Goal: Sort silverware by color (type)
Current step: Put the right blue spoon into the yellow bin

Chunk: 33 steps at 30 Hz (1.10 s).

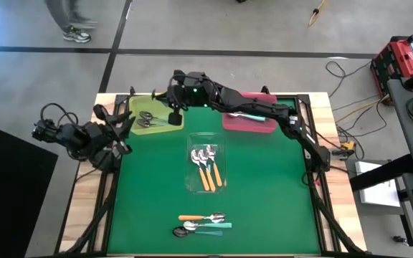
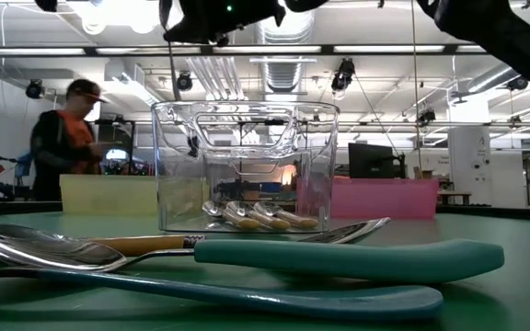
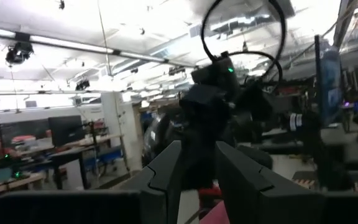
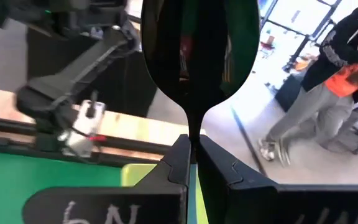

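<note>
The right tool (image 1: pixel 173 115) hangs over the yellow tray (image 1: pixel 136 106) in the upper left of the high view, and it's pinched tight on a dark-bowled spoon (image 4: pixel 199 50). The right wrist view makes that plain: the two fingers are closed on the spoon's neck, its bowl standing up in front of the lens.

Progress looks roughly halfway. The yellow tray already holds a couple of dark spoons (image 1: pixel 147 118). The clear tray (image 1: pixel 191 183) at centre holds three orange-handled spoons (image 1: pixel 208 166). The pink tray (image 1: pixel 264 126) at upper centre-right has something pale lying in it, mostly hidden under the arm. Still loose on the green surface (image 1: pixel 278 193) at lower centre are three spoons (image 1: pixel 203 223), orange and teal handles mixed together, so those are left to sort.

The left tool (image 1: pixel 124 123) is moving at the surface's left edge; in its wrist view the fingers (image 3: pixel 166 177) stand a little apart with nothing between them.

The low view gives what the overhead can't: the loose spoons lie stacked across one another, right up against the lens. Only the wrist view proves the grip.
</note>
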{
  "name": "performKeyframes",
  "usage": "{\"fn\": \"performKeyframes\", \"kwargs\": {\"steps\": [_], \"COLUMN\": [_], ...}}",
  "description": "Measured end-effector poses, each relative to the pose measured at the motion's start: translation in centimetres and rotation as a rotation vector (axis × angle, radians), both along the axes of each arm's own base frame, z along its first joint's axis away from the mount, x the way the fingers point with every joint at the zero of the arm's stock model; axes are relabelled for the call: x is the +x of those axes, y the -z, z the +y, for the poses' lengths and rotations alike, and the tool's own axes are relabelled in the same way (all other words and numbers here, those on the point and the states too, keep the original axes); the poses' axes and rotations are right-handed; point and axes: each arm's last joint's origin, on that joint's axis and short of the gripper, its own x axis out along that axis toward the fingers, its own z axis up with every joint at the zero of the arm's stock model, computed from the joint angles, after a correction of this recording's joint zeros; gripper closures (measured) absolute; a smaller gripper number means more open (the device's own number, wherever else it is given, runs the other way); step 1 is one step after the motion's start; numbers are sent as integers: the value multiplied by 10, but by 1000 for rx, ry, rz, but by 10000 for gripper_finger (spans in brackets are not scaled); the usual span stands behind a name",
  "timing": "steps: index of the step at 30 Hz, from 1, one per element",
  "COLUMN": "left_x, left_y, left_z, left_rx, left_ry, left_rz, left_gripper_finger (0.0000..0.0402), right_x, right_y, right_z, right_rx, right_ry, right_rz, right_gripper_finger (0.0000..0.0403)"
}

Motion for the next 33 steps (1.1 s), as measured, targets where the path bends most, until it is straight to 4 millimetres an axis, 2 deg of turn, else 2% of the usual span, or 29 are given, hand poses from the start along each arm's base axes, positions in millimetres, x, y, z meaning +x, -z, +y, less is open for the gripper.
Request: {"fn": "performKeyframes", "kwargs": {"steps": [4,11,16,21,25,33], "left_x": [2,13,25,37,46,68], "left_y": [5,8,4,-2,0,9], "left_z": [0,-3,0,12,23,46], "left_rx": [-8,-13,-1,15,65,109], "left_ry": [-34,-62,-139,-277,-278,-211], "left_rz": [61,94,66,-1,-22,-23], "left_gripper_finger": [323,321,294,246,217,219], "right_x": [-1,-1,0,0,1,1], "right_y": [3,5,6,6,6,6], "right_z": [-12,-13,-12,-11,-9,-9], "right_rx": [-15,-73,-116,-139,-157,-169], "right_ry": [29,62,69,79,74,69], "right_rz": [1,25,36,45,47,51], "right_gripper_finger": [394,394,394,394,394,394]}}
